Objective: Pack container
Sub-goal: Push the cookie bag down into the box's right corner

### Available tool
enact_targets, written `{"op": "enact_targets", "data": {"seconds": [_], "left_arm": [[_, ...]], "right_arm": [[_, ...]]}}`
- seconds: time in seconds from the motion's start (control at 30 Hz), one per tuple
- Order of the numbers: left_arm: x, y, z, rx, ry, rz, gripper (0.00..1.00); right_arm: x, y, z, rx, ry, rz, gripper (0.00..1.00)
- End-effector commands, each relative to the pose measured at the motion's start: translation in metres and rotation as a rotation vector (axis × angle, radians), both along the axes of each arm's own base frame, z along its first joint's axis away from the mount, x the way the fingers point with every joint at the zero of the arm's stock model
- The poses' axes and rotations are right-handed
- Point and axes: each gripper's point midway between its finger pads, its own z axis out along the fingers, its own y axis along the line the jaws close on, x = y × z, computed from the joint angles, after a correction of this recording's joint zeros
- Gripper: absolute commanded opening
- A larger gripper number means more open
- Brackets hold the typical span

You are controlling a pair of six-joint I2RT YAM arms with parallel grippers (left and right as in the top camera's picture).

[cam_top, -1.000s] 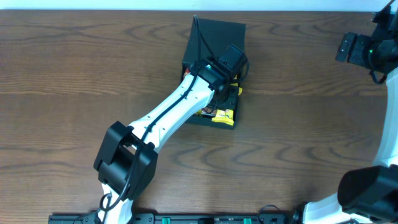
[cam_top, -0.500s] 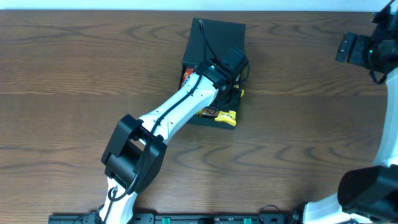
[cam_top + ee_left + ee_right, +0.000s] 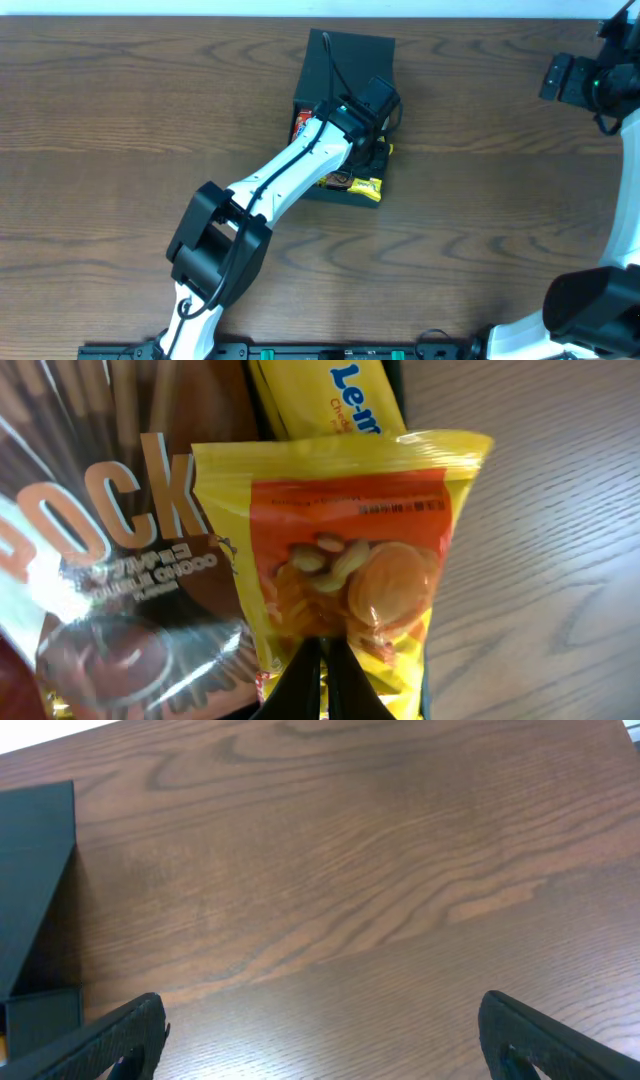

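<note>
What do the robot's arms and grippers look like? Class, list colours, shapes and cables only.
Left arm: white tapered shell, bulky black joints, a black cable along its top. Left gripper: slim black fingers. Right arm: white link, black joint. Right gripper: broad, matte black fingers with rounded tips.

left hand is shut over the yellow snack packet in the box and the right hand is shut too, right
No, the right hand is open: the right wrist view shows its fingers spread wide over the table. The left hand is shut over the yellow snack packet in the box.
</note>
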Motion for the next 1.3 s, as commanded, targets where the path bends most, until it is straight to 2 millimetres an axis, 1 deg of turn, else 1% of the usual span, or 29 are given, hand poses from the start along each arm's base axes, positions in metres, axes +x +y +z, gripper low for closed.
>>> {"op": "enact_targets", "data": {"seconds": [0.0,0.17,0.23,0.27,0.33,0.43,0.5,0.53,0.6,0.73,0.87,0.9,1.03,1.27], "left_arm": [[-0.007,0.001,-0.025,0.029,0.053,-0.019,0.06],[-0.006,0.000,-0.026,0.029,0.053,-0.019,0.06],[-0.006,0.000,-0.021,0.021,0.049,-0.020,0.06],[-0.005,0.000,-0.015,0.013,0.039,-0.017,0.06],[0.002,-0.001,0.002,-0.013,0.006,-0.009,0.06],[0.017,0.000,0.040,-0.049,-0.097,0.009,0.06],[0.030,0.005,0.064,-0.046,-0.198,0.034,0.06],[0.035,0.006,0.072,-0.046,-0.235,0.044,0.06],[0.037,0.002,0.076,-0.062,-0.256,0.031,0.06],[0.037,0.000,0.058,-0.043,-0.222,0.025,0.06],[0.029,-0.012,0.039,-0.077,-0.147,-0.004,0.06],[0.028,-0.013,0.036,-0.077,-0.141,-0.006,0.06],[0.021,-0.018,0.016,-0.085,-0.073,-0.024,0.06],[0.016,-0.017,-0.004,-0.053,-0.033,-0.035,0.06]], "right_arm": [[-0.002,-0.002,0.019,-0.017,-0.045,0.004,0.99],[-0.002,-0.002,0.019,-0.017,-0.045,0.004,0.99],[-0.002,-0.002,0.019,-0.017,-0.045,0.004,0.99],[-0.002,-0.002,0.019,-0.017,-0.045,0.003,0.99],[-0.002,-0.002,0.019,-0.017,-0.045,0.003,0.99],[-0.002,-0.002,0.019,-0.017,-0.045,0.003,0.99],[-0.002,-0.002,0.019,-0.018,-0.046,0.004,0.99],[-0.002,-0.002,0.020,-0.018,-0.046,0.004,0.99],[-0.001,-0.002,0.020,-0.019,-0.048,0.004,0.99],[-0.001,-0.002,0.020,-0.019,-0.048,0.004,0.99],[-0.001,-0.002,0.020,-0.019,-0.048,0.004,0.99],[-0.001,-0.002,0.020,-0.019,-0.048,0.004,0.99],[-0.001,-0.003,0.020,-0.019,-0.048,0.004,0.99],[-0.001,-0.003,0.020,-0.019,-0.048,0.004,0.99]]}}
